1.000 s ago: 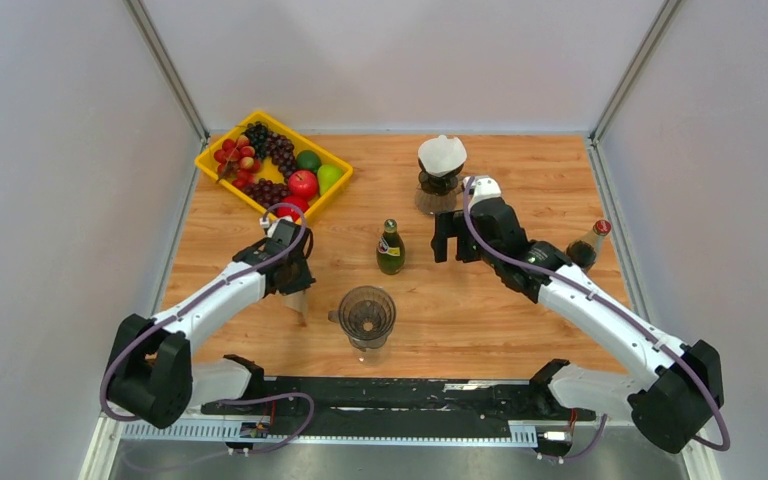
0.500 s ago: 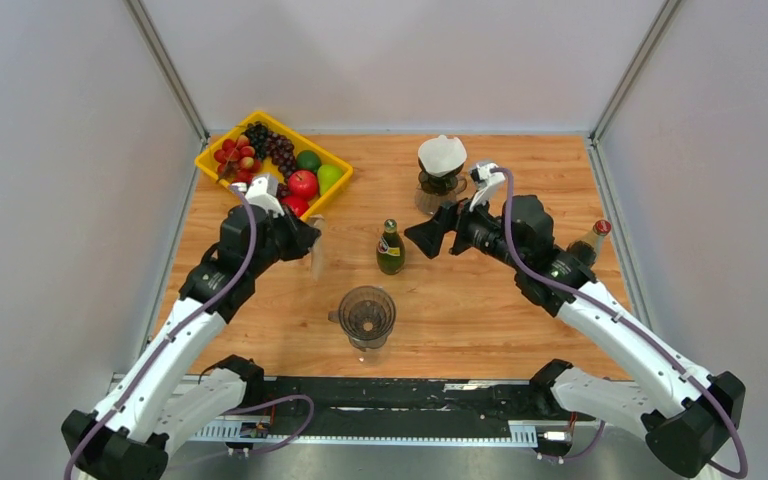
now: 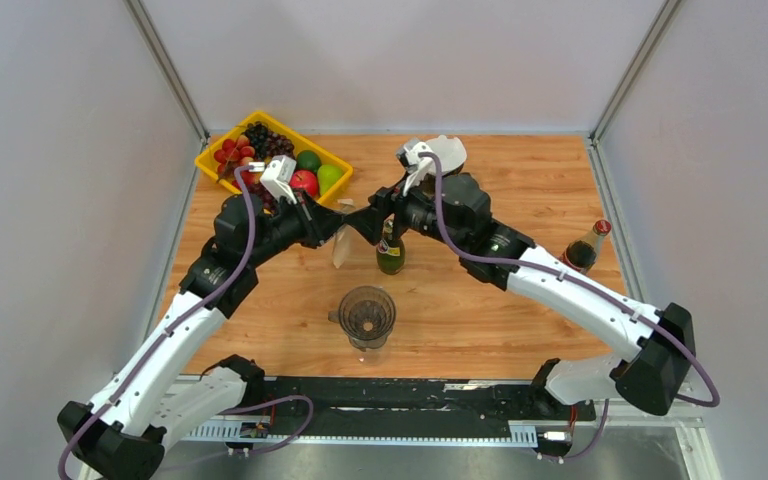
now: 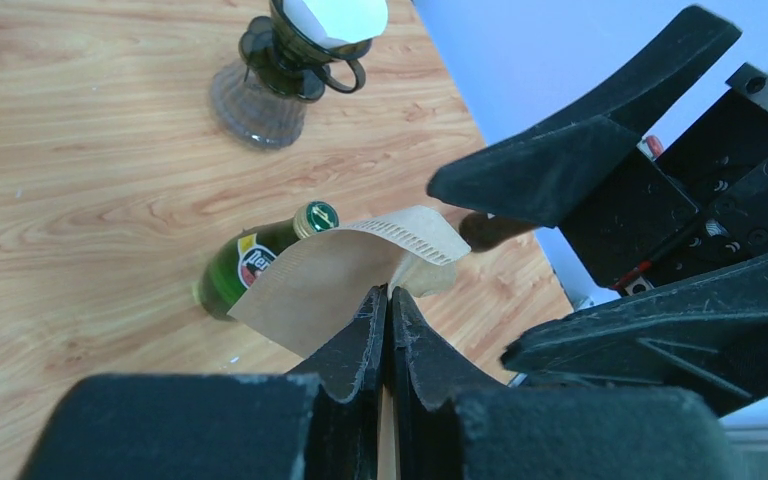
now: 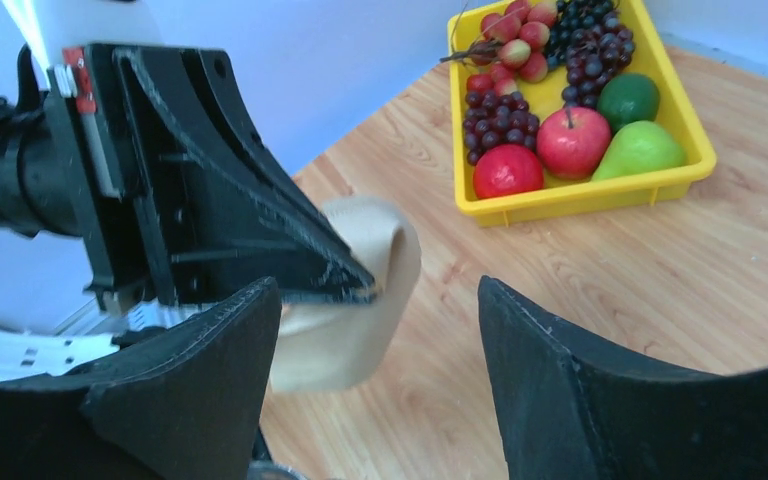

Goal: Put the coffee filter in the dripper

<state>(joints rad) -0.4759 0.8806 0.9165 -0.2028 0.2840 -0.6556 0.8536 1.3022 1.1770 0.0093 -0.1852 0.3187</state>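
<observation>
A brown paper coffee filter [image 3: 343, 246] hangs in the air over the table's middle, pinched at its edge by my left gripper [image 3: 331, 232], which is shut on it. The left wrist view shows the filter [image 4: 332, 275] fanning out past the closed tips of the left gripper [image 4: 388, 292]. My right gripper [image 3: 362, 226] faces it from the right, open, its fingers on either side of the filter [image 5: 360, 300] without touching it; the right gripper [image 5: 378, 290] stands wide. The empty glass dripper [image 3: 366, 316] sits below, near the front.
A green bottle [image 3: 390, 251] stands just right of the filter. A second dripper with a white filter [image 4: 290, 60] stands at the back, partly behind my right arm. A yellow fruit tray [image 3: 210, 160] is at the back left; a brown sauce bottle [image 3: 587, 243] at the right.
My left gripper has lifted the filter from the table and carried it up and rightward. My right arm has swung left to meet it, its jaws narrowing a little.
</observation>
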